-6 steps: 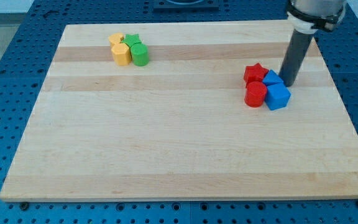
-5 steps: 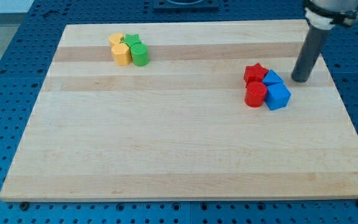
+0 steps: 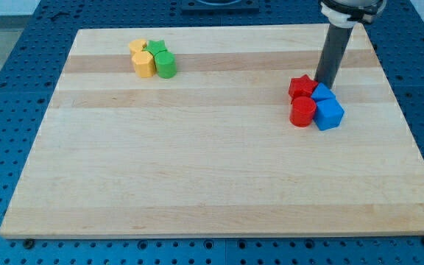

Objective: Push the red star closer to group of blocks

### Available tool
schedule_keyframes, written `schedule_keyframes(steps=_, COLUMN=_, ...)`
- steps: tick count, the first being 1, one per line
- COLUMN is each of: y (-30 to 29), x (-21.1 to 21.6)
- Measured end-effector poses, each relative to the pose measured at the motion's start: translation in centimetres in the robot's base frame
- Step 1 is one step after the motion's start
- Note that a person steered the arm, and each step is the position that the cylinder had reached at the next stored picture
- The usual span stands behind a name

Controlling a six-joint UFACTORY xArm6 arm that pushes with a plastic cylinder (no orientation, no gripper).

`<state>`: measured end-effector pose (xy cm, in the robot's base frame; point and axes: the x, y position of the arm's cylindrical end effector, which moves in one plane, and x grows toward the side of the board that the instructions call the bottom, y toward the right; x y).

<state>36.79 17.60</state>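
The red star (image 3: 301,86) lies at the view's right on the wooden board (image 3: 197,162). It touches a red cylinder (image 3: 302,112) below it and a blue block (image 3: 323,93) to its right. A blue cube (image 3: 330,114) sits below that blue block. My tip (image 3: 323,83) is down just above and to the right of the red star, between it and the upper blue block, at or very near their edges. A second group stands at the upper left: two yellow blocks (image 3: 143,63), a green star (image 3: 157,48) and a green cylinder (image 3: 166,65).
The board rests on a blue perforated table (image 3: 6,88). The rod's shaft (image 3: 333,48) rises to the view's top edge above the red and blue cluster.
My tip swung out to the right, away from the blue blocks, then came back left to the upper right of the red star. No block has visibly moved.
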Motion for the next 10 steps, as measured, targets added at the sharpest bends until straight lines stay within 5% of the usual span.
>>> schedule_keyframes(steps=3, y=-4.0, x=-2.6)
schedule_keyframes(steps=10, y=-5.0, x=0.9)
